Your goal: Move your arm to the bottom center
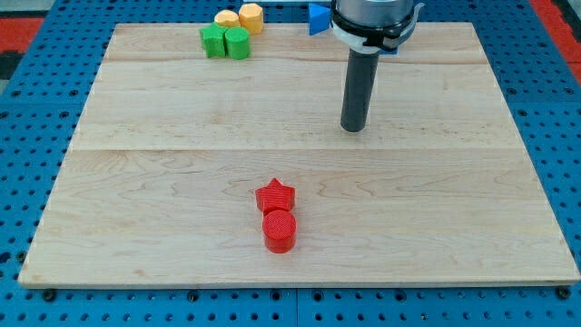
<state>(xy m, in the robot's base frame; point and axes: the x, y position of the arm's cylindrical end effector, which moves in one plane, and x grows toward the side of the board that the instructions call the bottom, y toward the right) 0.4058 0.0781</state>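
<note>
A pale wooden board fills the frame. My tip rests right of centre in the upper half; the arm ends in a plain rod with no pincer, so nothing opens or closes. The target, the bottom centre, is nearly occupied by a red star touching a red cylinder below it. A straight diagonal slide would probably knock them. Green, yellow and blue blocks sit far off at the top edge.
</note>
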